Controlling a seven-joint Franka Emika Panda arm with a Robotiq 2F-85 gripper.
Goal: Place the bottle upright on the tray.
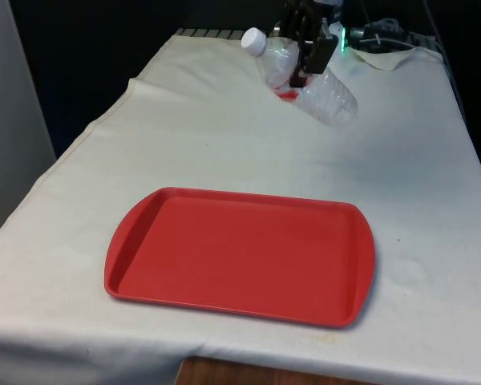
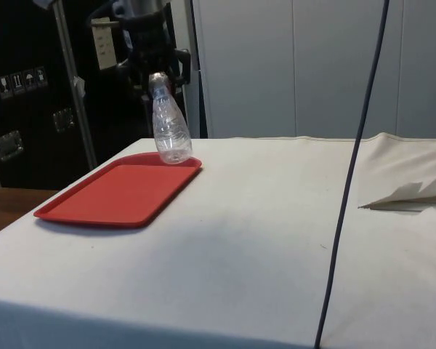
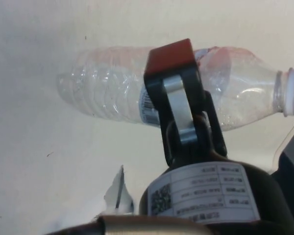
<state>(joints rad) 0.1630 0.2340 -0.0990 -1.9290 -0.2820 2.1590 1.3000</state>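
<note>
While claw (image 1: 305,60) grips tilted bottle (image 1: 330,98), tray (image 1: 240,255) bare.

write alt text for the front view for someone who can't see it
A black gripper holds a clear plastic bottle with a white cap, tilted in the air above the far end of a table under a white cloth. An empty red tray lies flat on the near part of the cloth.
</note>
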